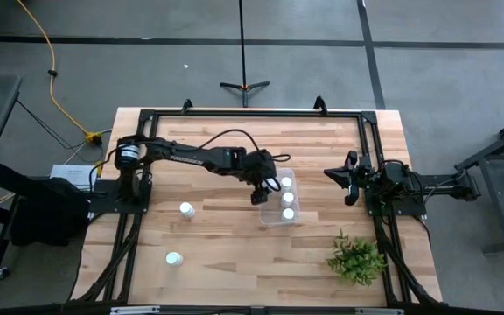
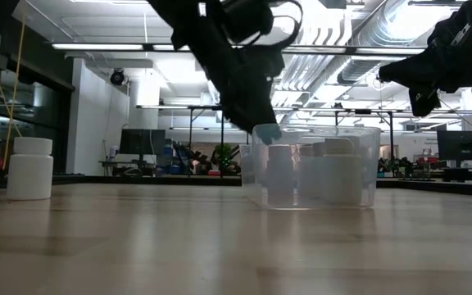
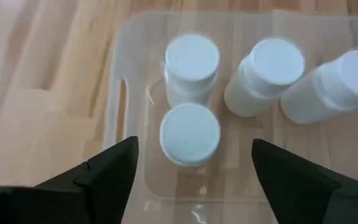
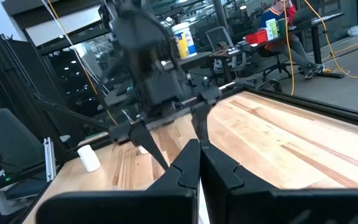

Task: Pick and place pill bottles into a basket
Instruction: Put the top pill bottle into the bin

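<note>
The left pincer [image 1: 259,194] hangs over the left end of the basket [image 1: 279,220], and its two dark fingers [image 3: 107,171] stand wide apart with nothing between them. In the left wrist view one pill bottle [image 3: 189,133] stands upright just below the open fingers, inside the basket and free of them.

In this same view I count four pill bottles in the basket: the one under the pincer, a second one [image 3: 192,64] upright just behind it, and two more [image 3: 267,73] [image 3: 339,84] beside them that appear tilted. In the high view only three white caps in the basket are visible, because the arm covers part of it.

Two more pill bottles stand upright on the bare tabletop [image 1: 226,262], well apart from the basket: one [image 1: 186,210] to its left and another [image 1: 174,259] nearer to the front edge. So there are six bottles in total, four inside and two outside.

The right pincer [image 1: 350,182] waits at the right side of the tabletop, away from the basket, with its fingers pressed together and holding nothing. One green plant [image 1: 356,259] sits near the front right corner.
</note>
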Robot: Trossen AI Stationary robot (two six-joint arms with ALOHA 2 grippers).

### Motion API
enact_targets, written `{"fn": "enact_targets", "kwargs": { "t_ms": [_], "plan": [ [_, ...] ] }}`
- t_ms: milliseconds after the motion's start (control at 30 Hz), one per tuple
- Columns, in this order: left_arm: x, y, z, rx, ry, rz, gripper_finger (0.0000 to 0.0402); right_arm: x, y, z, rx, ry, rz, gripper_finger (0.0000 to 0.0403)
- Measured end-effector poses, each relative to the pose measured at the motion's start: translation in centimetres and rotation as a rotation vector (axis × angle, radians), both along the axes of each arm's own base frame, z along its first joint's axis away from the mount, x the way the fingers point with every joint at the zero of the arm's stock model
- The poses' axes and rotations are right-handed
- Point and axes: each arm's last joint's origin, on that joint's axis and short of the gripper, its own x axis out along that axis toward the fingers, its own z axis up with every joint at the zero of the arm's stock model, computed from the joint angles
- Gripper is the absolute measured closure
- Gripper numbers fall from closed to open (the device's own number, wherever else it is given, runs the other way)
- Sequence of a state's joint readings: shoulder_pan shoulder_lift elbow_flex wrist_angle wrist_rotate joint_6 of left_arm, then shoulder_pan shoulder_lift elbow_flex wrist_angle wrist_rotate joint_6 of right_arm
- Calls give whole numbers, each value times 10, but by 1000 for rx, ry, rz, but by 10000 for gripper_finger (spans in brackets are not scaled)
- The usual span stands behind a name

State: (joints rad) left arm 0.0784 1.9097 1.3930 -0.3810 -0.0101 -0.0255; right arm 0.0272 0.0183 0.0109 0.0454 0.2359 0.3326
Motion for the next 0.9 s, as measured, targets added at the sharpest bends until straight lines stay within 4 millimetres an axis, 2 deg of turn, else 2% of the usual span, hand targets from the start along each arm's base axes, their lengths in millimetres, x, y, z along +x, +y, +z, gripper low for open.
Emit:
{"fn": "enact_targets", "kwargs": {
  "t_ms": [233, 433, 700, 800, 900],
  "plan": [
    [-5, 0, 37, 3, 139, -16, 73, 0, 0, 0, 6, -1, 0, 403],
    [-27, -4, 56, -49, 399, -35, 92, 0, 0, 0, 1, 0, 0, 403],
    [-65, -15, 57, -166, 794, 37, 109, 0, 0, 0, 0, 0, 0, 403],
    [-73, -23, 59, -181, 882, 68, 110, 0, 0, 0, -1, 1, -1, 403],
    [-73, -34, 56, -216, 886, 69, 108, 0, 0, 0, -1, 0, 0, 403]
  ]
}}
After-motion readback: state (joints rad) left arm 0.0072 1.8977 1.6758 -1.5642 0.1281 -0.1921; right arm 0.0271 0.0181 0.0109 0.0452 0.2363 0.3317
